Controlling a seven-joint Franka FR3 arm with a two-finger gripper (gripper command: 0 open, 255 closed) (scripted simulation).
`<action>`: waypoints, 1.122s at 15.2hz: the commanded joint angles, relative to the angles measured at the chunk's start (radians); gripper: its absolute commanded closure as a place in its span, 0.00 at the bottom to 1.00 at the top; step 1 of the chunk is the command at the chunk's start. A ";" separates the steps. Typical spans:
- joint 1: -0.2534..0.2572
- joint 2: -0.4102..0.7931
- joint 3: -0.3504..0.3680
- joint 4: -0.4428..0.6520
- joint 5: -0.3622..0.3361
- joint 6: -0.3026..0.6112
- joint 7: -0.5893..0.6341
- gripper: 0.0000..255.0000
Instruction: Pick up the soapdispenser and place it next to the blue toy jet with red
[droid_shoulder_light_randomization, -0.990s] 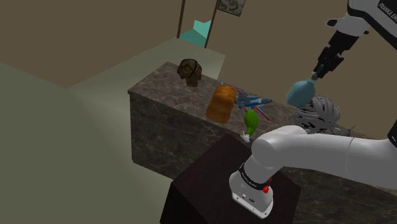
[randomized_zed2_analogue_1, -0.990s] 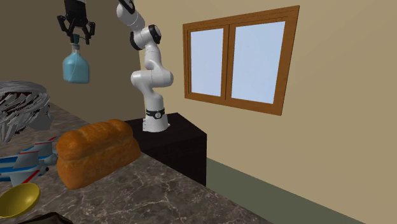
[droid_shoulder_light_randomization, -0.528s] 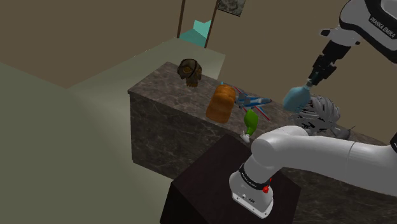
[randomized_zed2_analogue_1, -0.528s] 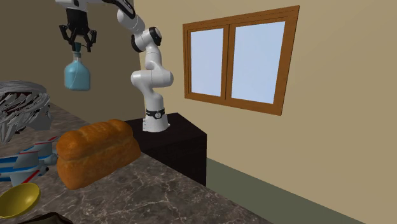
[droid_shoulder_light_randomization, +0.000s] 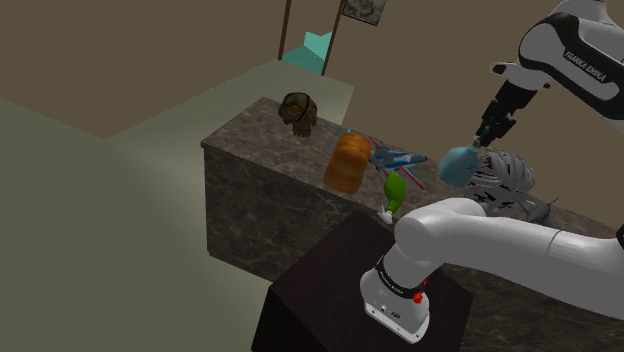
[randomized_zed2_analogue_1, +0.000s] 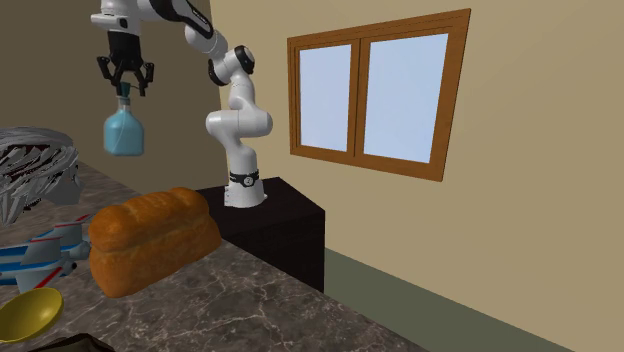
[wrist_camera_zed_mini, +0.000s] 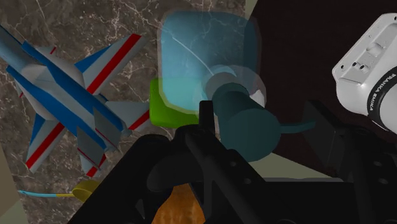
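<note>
Black two-finger gripper (randomized_zed2_analogue_1: 124, 88) clamped on the pump neck of a translucent light-blue soap dispenser bottle (randomized_zed2_analogue_1: 124, 133). The bottle hangs in the air directly beneath the claw (long axis vertical, pump end up, flat base down). Well below the claw, a blue-and-white toy jet with red stripes (wrist_camera_zed_mini: 63, 89) lies on the dark marbled counter (randomized_zed2_analogue_1: 250, 300).
</note>
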 joint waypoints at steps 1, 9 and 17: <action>-0.005 -0.013 -0.007 -0.035 -0.008 0.022 0.007 1.00; -0.024 -0.055 -0.047 -0.152 -0.048 0.099 0.025 1.00; -0.044 -0.085 -0.097 -0.260 -0.096 0.179 0.041 1.00</action>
